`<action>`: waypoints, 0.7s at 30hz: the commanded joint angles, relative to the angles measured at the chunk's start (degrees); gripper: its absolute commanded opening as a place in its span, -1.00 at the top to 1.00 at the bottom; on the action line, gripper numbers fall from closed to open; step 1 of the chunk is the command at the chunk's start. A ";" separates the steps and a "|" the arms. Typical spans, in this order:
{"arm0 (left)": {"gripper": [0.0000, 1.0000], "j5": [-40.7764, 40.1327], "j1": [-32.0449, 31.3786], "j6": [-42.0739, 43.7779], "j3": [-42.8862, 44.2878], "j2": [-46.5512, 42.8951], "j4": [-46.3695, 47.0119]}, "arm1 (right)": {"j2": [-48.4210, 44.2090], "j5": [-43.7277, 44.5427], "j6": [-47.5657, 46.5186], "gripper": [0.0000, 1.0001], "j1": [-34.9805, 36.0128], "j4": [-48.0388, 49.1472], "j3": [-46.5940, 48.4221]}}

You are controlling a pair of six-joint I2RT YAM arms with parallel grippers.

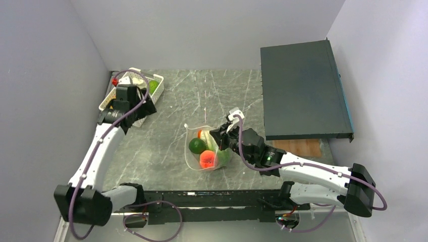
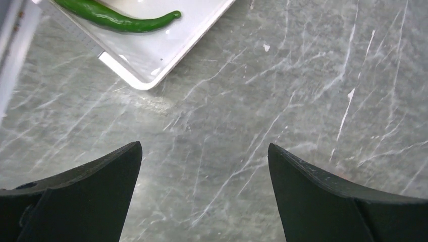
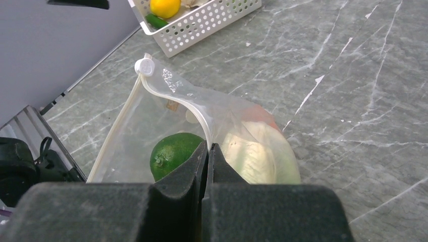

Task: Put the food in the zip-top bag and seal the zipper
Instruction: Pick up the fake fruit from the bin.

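a: what's nearest?
b: the zip-top bag (image 1: 192,159), mouth open, with a green fruit (image 3: 171,151), a red-orange fruit (image 1: 207,159) and lettuce (image 3: 257,151) inside. the right gripper (image 3: 208,148) is clenched on the zipper (image 3: 176,96) at the bag's right side.
a: and beyond the bag?
b: far to its left, the left gripper (image 2: 204,146) hangs released and empty beside the basket (image 2: 151,55), which holds a long green vegetable (image 2: 121,20) and a citrus (image 3: 164,7).
a: so loading is midway?
b: i'd say so. next the left gripper must dip in, grasp a piece and carry it to the held mouth. sealing comes last.
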 commanded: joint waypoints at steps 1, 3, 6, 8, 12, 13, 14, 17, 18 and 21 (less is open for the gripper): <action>-0.99 17.18 10.10 -4.27 1.64 5.64 11.35 | 0.40 0.44 -0.82 1.00 0.04 2.15 0.96; -0.99 21.27 14.14 -6.77 2.66 10.04 13.62 | 0.13 0.67 -0.82 1.00 0.02 2.08 0.93; -0.99 23.49 16.42 -7.41 6.01 16.18 17.39 | -0.28 0.67 -0.82 1.00 0.07 2.70 0.53; -0.99 22.04 16.45 -5.76 8.99 20.42 19.04 | -0.01 0.64 -0.73 1.00 0.05 2.59 0.64; -0.99 18.93 16.47 -2.58 16.25 29.09 20.51 | 0.42 0.43 -0.57 1.00 0.06 2.42 0.90; -0.99 18.49 16.43 -1.92 17.29 30.70 21.81 | 0.36 0.24 -0.49 1.00 0.07 2.59 0.88; -0.99 18.06 16.42 -1.39 18.00 32.24 23.52 | 0.34 0.06 -0.42 1.00 0.04 2.56 0.80; -0.99 18.44 16.47 -1.47 18.11 35.85 30.55 | 0.59 -0.07 -0.27 1.00 0.08 2.58 0.83; -0.99 18.43 16.48 -1.87 18.10 36.93 32.96 | 0.59 -0.07 -0.27 1.00 0.09 2.57 0.87; -0.99 19.08 16.43 -4.05 17.55 40.35 42.04 | 0.55 0.05 -0.41 1.00 0.08 2.56 0.84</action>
